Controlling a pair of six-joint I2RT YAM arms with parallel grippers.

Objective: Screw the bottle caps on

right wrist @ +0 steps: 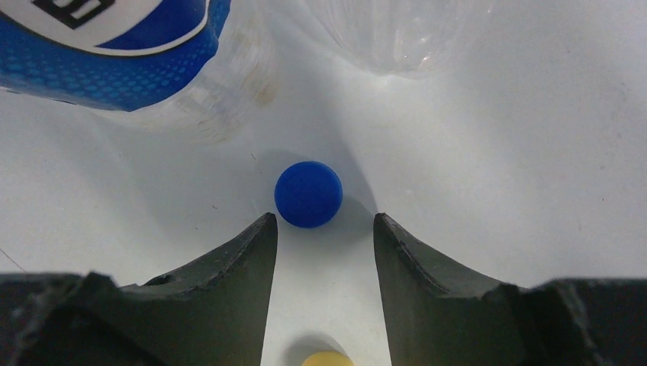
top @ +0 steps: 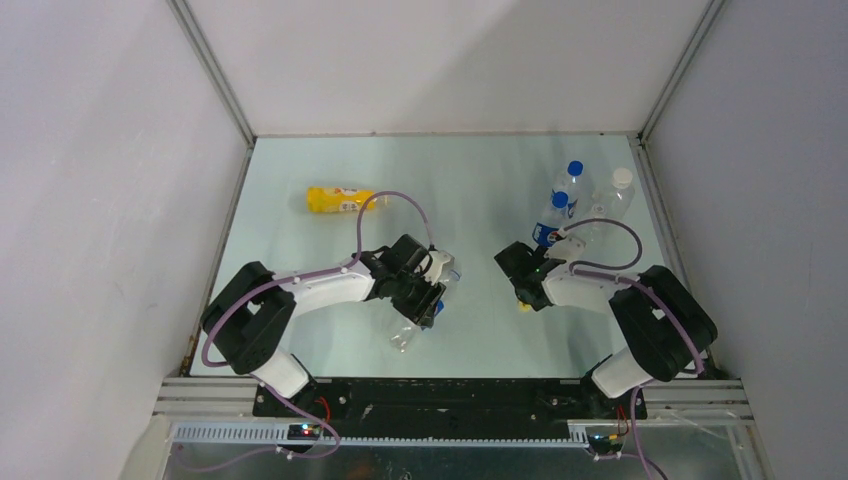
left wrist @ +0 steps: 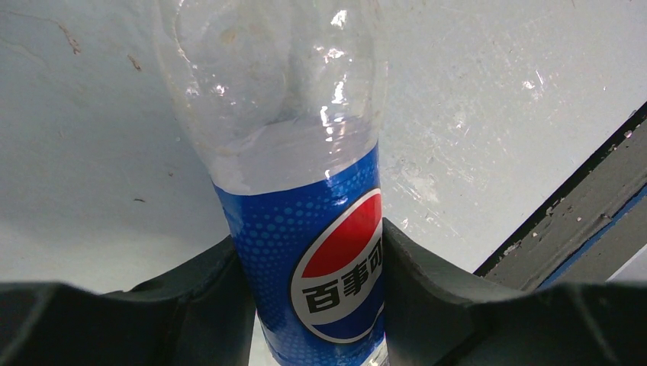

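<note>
we see the left claw [left wrist: 309,248] clenched on a clear, empty-looking bottle [left wrist: 282,114], blue label [left wrist: 336,267] reading 百事可, near the desk's [top: 480,180] front edge; the right claw [right wrist: 324,225] stands released, a blue cap [right wrist: 308,194] just beyond its tips.

Clear unlabelled bottle [top: 613,200] with white cap [top: 622,177], upright near the pale table's [top: 470,180] far right corner.

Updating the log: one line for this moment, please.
left gripper: shut on Pepsi bottle | right gripper: open, just short of blue cap | yellow cap: loose
</note>
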